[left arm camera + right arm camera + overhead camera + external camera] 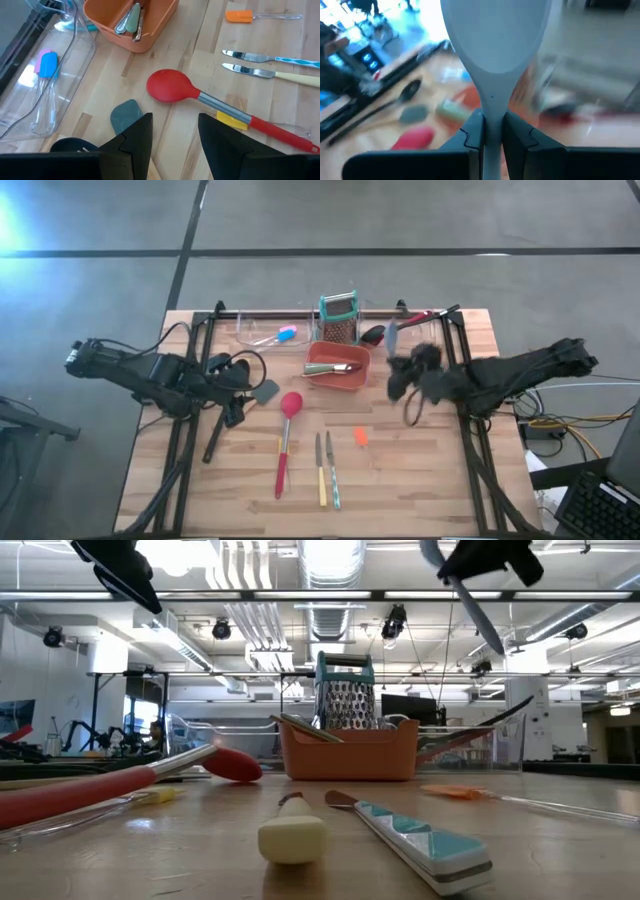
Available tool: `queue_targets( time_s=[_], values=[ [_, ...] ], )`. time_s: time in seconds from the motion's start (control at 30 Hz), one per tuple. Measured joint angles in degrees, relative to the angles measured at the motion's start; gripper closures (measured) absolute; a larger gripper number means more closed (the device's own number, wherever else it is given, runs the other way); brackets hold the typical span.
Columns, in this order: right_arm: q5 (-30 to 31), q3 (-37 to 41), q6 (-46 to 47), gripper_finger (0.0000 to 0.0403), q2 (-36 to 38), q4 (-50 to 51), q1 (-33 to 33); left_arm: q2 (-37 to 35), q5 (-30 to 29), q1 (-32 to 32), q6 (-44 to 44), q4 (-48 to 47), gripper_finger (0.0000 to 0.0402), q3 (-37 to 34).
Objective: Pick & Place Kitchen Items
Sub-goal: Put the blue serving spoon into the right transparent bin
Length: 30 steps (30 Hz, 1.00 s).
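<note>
A grey spoon (492, 45) is clamped by its neck between the 2 dark fingers (470, 137) of the right gripper (492, 134), bowl pointing away from the wrist. Beyond it, blurred, a red spoon head (415, 137), a grey spatula blade (413, 114) and a black spoon (410, 90) are seen on the wooden table (435, 70).

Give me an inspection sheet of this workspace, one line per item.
Surface: wooden table.
Job's things: red spoon, two knives, orange scraper lying loose; utensils in the orange bin; blue scraper in a clear tray.
Clutter: grater behind the bin.
Grippers: left gripper open, empty, above the table; right gripper shut on a grey spoon, lifted.
Cables: black loops beside both arms.
Surroundings: open lab, grey floor.
</note>
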State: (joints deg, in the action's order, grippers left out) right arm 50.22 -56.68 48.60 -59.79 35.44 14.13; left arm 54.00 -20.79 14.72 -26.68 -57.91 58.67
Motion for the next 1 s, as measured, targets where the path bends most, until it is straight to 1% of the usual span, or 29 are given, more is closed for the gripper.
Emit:
queue_targets(
  time_s=[0.1, 0.23, 0.4, 0.5, 0.63, 0.83, 0.9, 1.0],
  values=[
    [1.42, -2.91, -12.33, 0.0372, 2.65, 0.43, -2.54, 0.00, -0.29, 0.00, -0.03, 0.08, 0.0239, 0.00],
    [2.31, -8.29, -25.34, 0.0372, 4.19, 1.36, -6.18, 0.00, -0.35, -0.01, -0.44, 0.50, 0.0239, 0.00],
    [2.47, -16.22, -42.15, 0.0372, 3.53, 1.78, -10.02, 0.00, -2.33, 0.00, -2.66, 0.65, 0.0239, 0.00],
    [2.43, -21.28, -49.87, 0.0372, 2.40, 2.82, -12.25, 0.00, -2.91, -0.02, -4.53, 0.73, 0.0239, 0.00],
    [2.47, -28.39, -57.43, 0.0372, -0.04, 8.59, -15.15, 0.00, -4.11, 0.00, -7.13, 0.94, 0.0239, 0.00],
    [1.95, -38.68, -63.17, 0.0372, -4.76, 23.48, -19.39, 0.00, -6.75, -0.02, -11.27, 0.92, 0.0238, 0.00],
    [1.06, -41.68, -64.68, 0.0372, -6.43, 28.06, -21.02, 0.00, -7.59, -0.01, -12.73, 0.93, 0.0239, 0.00],
    [-1.63, -45.49, -68.22, 0.0372, -8.82, 32.33, -24.13, 0.00, -8.93, 0.00, -15.03, 0.94, 0.0239, 0.00]
  ],
)
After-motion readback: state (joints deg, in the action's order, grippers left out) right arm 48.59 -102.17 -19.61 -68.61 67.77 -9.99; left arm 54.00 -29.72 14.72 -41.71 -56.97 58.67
